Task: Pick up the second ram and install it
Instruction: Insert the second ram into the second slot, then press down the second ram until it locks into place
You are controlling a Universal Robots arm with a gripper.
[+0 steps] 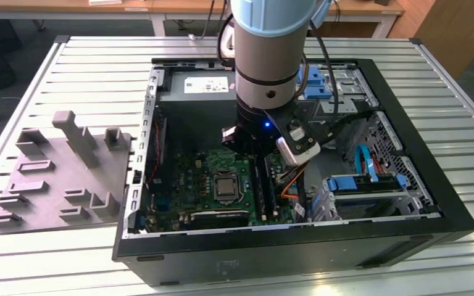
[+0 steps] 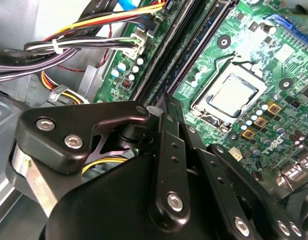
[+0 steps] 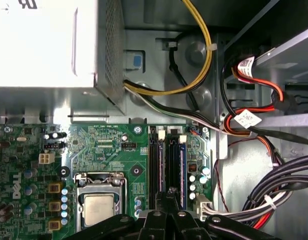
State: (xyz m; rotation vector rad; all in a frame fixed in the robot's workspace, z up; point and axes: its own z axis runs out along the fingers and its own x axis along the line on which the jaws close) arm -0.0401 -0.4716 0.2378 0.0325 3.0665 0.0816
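Gripper [image 3: 169, 194] inside an open computer case [image 1: 459, 225], seen in the first wrist view with its tip low over the black memory slots [image 3: 155, 165] of the green motherboard [image 3: 101, 145]. In the second wrist view the two black fingers [image 2: 170, 150] are pressed together to a single point, and nothing can be seen between them.

The second ram [image 3: 181, 170], a narrow blue-green stick, stands on edge in one of the memory slots, just beside the fingertips; whether they touch it cannot be told.

The processor socket [image 3: 98, 205] lies near the memory slots, on the side away from the cable bundle [image 3: 289, 180]. Beyond the far end of the memory slots sits the grey power supply [image 3: 44, 45], with yellow and black wires [image 3: 206, 45] leaving it. Red cables [image 3: 264, 80] past the memory slots carry small white tags [image 3: 246, 119].
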